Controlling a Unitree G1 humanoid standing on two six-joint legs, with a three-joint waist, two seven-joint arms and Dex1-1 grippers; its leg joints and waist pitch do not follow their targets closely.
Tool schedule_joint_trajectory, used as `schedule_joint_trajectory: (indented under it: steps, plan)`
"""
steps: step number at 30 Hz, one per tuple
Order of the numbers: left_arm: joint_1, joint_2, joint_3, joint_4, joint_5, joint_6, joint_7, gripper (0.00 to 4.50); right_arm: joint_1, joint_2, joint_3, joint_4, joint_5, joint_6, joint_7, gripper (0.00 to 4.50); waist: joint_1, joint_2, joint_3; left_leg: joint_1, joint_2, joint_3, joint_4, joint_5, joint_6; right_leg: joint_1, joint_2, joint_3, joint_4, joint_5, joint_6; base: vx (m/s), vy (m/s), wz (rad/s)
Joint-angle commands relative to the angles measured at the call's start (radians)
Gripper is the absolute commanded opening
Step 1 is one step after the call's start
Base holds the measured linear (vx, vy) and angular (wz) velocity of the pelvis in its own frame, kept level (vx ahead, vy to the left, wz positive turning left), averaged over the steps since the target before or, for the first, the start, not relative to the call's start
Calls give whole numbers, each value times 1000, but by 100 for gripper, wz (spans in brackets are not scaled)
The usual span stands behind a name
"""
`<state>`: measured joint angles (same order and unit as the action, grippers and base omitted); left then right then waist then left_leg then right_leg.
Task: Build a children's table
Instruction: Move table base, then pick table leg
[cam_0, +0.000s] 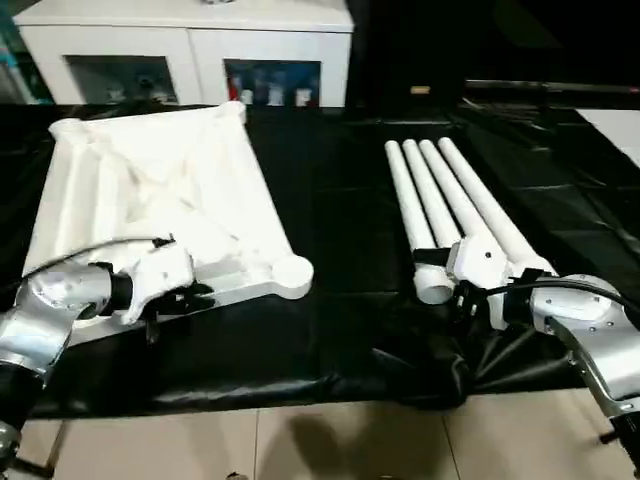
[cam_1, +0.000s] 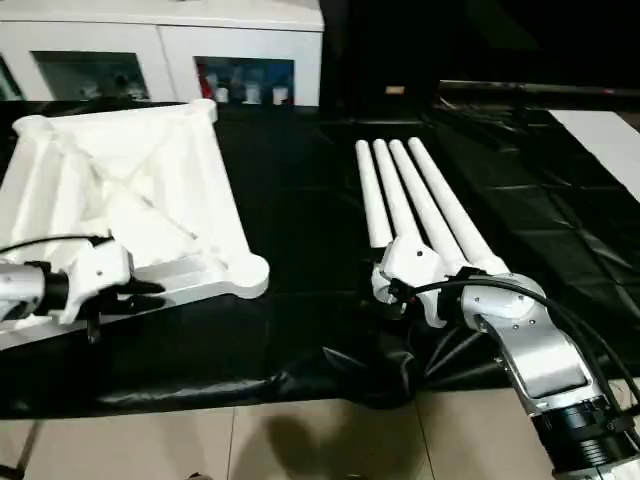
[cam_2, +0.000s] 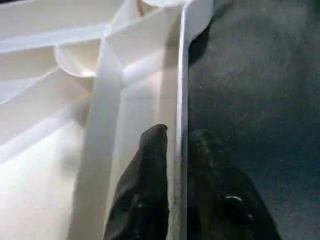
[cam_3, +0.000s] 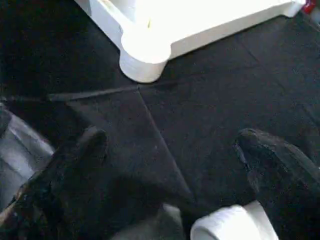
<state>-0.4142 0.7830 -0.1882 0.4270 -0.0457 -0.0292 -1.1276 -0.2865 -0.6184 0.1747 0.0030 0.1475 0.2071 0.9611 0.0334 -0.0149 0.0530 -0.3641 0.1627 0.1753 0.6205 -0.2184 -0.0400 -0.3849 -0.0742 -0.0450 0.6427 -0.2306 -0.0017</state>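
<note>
The white tabletop (cam_0: 160, 195) lies upside down on the left, ribbed underside up, with a round corner socket (cam_0: 293, 272) at its near right corner. My left gripper (cam_0: 185, 297) is at the tabletop's near edge. In the left wrist view its fingers (cam_2: 150, 160) straddle the thin rim wall, one on each side, shut on it. Several white tapered legs (cam_0: 450, 195) lie side by side on the right. My right gripper (cam_0: 465, 297) hovers at their near ends, open, fingers (cam_3: 265, 155) spread wide above the black sheet, with one leg end (cam_3: 225, 226) just beneath it.
A black sheet (cam_0: 340, 200) covers the work surface and bunches up at the front edge (cam_0: 430, 370). A white glass-door cabinet (cam_0: 190, 50) stands behind the tabletop. Tiled floor (cam_0: 300, 440) lies below the front edge.
</note>
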Motion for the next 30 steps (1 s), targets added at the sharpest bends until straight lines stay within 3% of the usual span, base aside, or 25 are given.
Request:
schedule_joint_trajectory:
  steps: [1,4,6,8,9,10,11,12,13,14,16,18,19,20,21,22,23,25,26,29,30]
  plan:
    - [5,3,41,-65,-48,-2,-14,132,-5,0,-16,-14,11,13,-9,450,5,8,-53,12,71,-22,-85,-141,47,41,-76,53,-69,-10,-310,0,0,0]
    - [14,7,81,-137,-114,49,-24,140,4,-2,-29,-28,21,37,-17,450,12,8,-52,16,72,-19,-86,-147,41,38,-74,52,-67,-7,-314,0,0,0]
    - [24,5,154,-234,-202,167,12,140,17,11,-68,-71,63,128,-55,450,17,3,-53,15,72,-19,-86,-134,37,41,-76,52,-65,-4,-315,0,0,0]
    - [29,0,176,-255,-223,196,26,140,20,18,-77,-83,73,143,-67,450,20,2,-52,13,69,-19,-85,-131,36,40,-76,51,-66,-22,-310,0,0,0]
    - [37,-12,203,-273,-243,220,53,140,25,32,-88,-96,80,160,-91,450,19,-8,-50,12,69,-18,-86,-130,36,40,-73,51,-68,-34,-302,0,0,0]
    - [48,-43,231,-283,-241,226,120,140,26,56,-101,-109,81,197,-135,450,21,-5,-50,11,68,-18,-85,-129,34,41,-75,52,-67,-43,-299,0,0,0]
    - [84,-181,314,-309,-182,228,412,140,15,151,-134,-126,45,317,-307,450,20,-45,-45,2,71,-18,-87,-104,41,43,-79,51,-70,-93,-279,0,0,0]
    - [90,-215,330,-315,-165,231,480,140,10,173,-140,-125,34,342,-345,450,21,-36,-44,1,72,-21,-87,-105,30,42,-80,49,-73,-119,-274,0,0,0]
    - [94,-232,337,-319,-158,233,513,140,8,183,-143,-123,30,353,-363,450,25,-27,-48,13,72,-19,-85,-127,17,34,-83,51,-83,-171,-259,0,0,0]
    - [126,-339,378,-365,-152,254,671,140,-8,250,-168,-82,32,381,-449,450,24,-36,-51,9,77,-19,-88,-111,5,38,-81,53,-76,-132,-256,0,0,0]
    - [165,-399,371,-427,-135,269,734,140,-24,291,-177,-30,19,352,-509,450,27,-37,-51,14,76,-19,-91,-123,-8,32,-76,49,-79,-123,-243,0,0,0]
    - [185,-428,340,-482,-120,269,746,140,-40,316,-197,9,9,352,-566,450,28,-23,-52,18,74,-21,-94,-127,-33,29,-69,50,-76,-46,-232,0,0,0]
    - [185,-427,324,-501,-112,284,746,140,-50,325,-211,18,8,366,-595,450,26,-27,-52,19,72,-18,-93,-125,-36,30,-64,50,-75,0,-230,0,0,0]
    - [168,-412,301,-514,-129,294,710,140,-84,344,-254,42,23,407,-654,450,34,-14,-52,23,68,-18,-92,-118,-38,30,-64,51,-71,24,-233,0,0,0]
    - [151,-402,286,-510,-130,302,692,140,-107,341,-270,59,31,418,-664,450,32,-22,-50,25,66,-14,-92,-129,-37,26,-59,51,-75,16,-234,0,0,0]
    - [137,-395,275,-506,-126,308,676,140,-129,342,-281,69,33,437,-669,450,33,-14,-51,23,64,-17,-92,-130,-41,30,-60,51,-70,11,-234,0,0,0]
    - [128,-384,261,-504,-120,318,657,140,-150,340,-286,84,28,443,-671,450,38,-25,-50,23,62,-13,-90,-120,-42,32,-59,53,-70,11,-228,0,0,0]
    - [123,-358,225,-520,-101,320,610,140,-190,336,-294,119,19,469,-677,450,40,-26,-49,12,61,-15,-89,-82,-35,40,-64,54,-66,12,-217,0,0,0]
    - [122,-346,203,-534,-90,318,588,140,-209,330,-297,138,19,483,-679,450,39,-23,-51,13,63,-14,-88,-63,-33,40,-65,54,-64,16,-211,0,0,0]
    - [137,-304,175,-580,-135,342,493,140,-286,309,-267,239,-9,510,-691,450,30,-31,-55,11,59,-10,-83,-13,-30,40,-61,52,-58,50,-224,0,0,0]
    - [140,-294,170,-587,-139,334,473,140,-306,304,-260,267,-17,523,-697,450,29,-29,-54,13,59,-9,-82,-8,-30,39,-61,52,-58,58,-227,0,0,0]
